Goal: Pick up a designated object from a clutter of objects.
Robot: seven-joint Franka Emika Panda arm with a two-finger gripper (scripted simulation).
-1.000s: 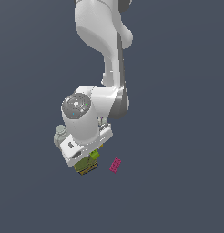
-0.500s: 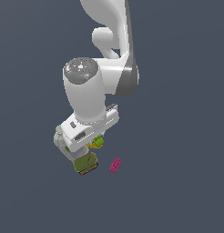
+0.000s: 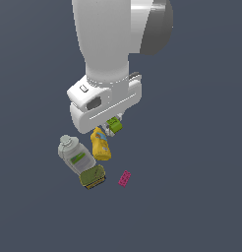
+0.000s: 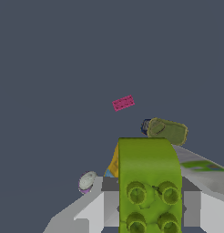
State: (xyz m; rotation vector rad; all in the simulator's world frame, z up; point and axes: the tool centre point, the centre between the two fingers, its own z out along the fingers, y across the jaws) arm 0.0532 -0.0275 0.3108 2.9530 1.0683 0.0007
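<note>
Fingers (image 3: 109, 129) are clamped on the lime brick (image 3: 114, 124), which sits up off the floor between them, just under the gripper (image 3: 113, 127); in the wrist view the brick (image 4: 149, 182) fills the foreground with its studs facing the camera and grey finger blocks on either side of it. Right below and toward the exterior view's left is the yellow bottle (image 3: 101, 144), lying tilted, can't tell if the brick clears it or just overlaps it in that view. Past that the white-grey jug (image 3: 74, 155) with the green label sits beside the bottle, and the olive tin (image 3: 92, 177) is tucked against the jug's lower end. The magenta brick (image 3: 125, 178) lies on its own a bit off from the tin, toward the exterior view's right. A tiny white ball (image 4: 87, 180) shows only in the wrist view, near the bottle (image 4: 114, 163). Everything else around the pile is plain dark floor (image 3: 201, 187), loads of room on every side. The arm (image 3: 105, 39) comes straight down from above, with its wrist block angled over the pile.
</note>
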